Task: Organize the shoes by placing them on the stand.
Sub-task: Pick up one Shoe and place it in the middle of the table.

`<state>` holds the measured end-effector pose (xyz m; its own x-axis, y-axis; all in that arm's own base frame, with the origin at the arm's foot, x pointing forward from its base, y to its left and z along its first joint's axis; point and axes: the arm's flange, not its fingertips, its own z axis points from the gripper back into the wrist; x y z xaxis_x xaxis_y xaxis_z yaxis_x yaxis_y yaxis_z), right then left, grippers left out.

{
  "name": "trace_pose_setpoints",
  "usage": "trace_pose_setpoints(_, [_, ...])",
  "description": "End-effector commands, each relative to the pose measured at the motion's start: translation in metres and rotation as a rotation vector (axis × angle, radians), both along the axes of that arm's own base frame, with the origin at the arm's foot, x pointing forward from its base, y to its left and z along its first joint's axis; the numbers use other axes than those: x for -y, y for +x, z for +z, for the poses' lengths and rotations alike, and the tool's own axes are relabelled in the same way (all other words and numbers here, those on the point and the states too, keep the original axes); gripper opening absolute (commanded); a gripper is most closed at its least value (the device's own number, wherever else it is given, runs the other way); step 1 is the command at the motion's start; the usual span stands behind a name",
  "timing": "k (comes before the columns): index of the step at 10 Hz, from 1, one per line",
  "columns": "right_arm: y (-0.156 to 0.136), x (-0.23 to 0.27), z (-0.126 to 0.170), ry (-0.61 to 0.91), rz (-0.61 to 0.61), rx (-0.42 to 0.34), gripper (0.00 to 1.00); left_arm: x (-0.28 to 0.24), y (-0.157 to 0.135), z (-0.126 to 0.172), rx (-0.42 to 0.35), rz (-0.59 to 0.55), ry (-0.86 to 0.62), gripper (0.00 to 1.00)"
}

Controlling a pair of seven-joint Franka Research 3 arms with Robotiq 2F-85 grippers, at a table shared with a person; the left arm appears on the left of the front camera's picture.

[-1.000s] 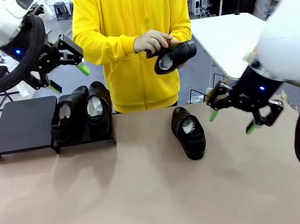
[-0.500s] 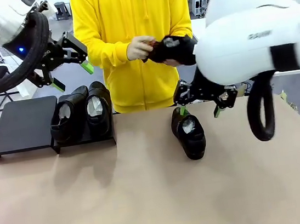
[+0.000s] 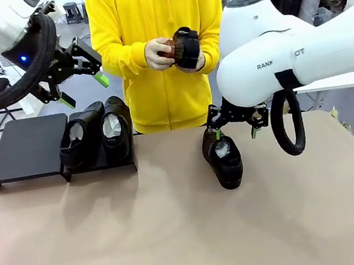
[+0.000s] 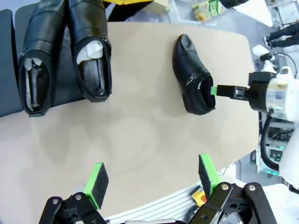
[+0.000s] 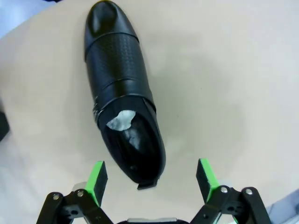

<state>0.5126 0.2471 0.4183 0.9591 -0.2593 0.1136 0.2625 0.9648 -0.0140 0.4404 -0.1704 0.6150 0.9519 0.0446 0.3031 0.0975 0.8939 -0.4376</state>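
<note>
Shoe pair [image 3: 83, 141] sits side by side on stand [image 3: 26, 149], right panel. Third shoe [image 3: 224, 159] lies mid-table [image 3: 178, 237], toe away from robot. Fourth shoe [image 3: 187, 47] is in person's hands [image 3: 157, 53]. Right gripper [image 3: 235, 131] spread wide over third shoe's heel, gripping nothing. Left gripper [image 3: 83, 90] spread wide, empty, raised above stand.

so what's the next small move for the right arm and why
Probably lower the right tool and close on the heel of the lone shoe: the open tool hangs over that heel, and the stand holds just two shoes.
</note>
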Motion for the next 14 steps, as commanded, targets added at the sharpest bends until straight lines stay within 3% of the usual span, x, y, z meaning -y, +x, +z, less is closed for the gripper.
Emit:
trace_pose_setpoints(1, [0.021,-0.013,-0.011,-0.039,-0.014,-0.051,1.00,-0.001,-0.001,0.000,0.013,-0.002,-0.006,1.00])
trace_pose_setpoints(3, [0.031,-0.009,-0.034,-0.064,-0.009,-0.109,1.00,-0.001,-0.001,0.000,0.013,-0.002,-0.006,1.00])
trace_pose_setpoints(9, [0.044,0.013,-0.070,-0.028,0.085,-0.142,1.00,-0.001,-0.001,0.000,0.013,-0.002,-0.006,1.00])
trace_pose_setpoints(14, [0.047,0.013,-0.093,0.033,0.132,-0.177,0.02,-0.001,-0.001,0.000,0.013,-0.002,-0.006,1.00])
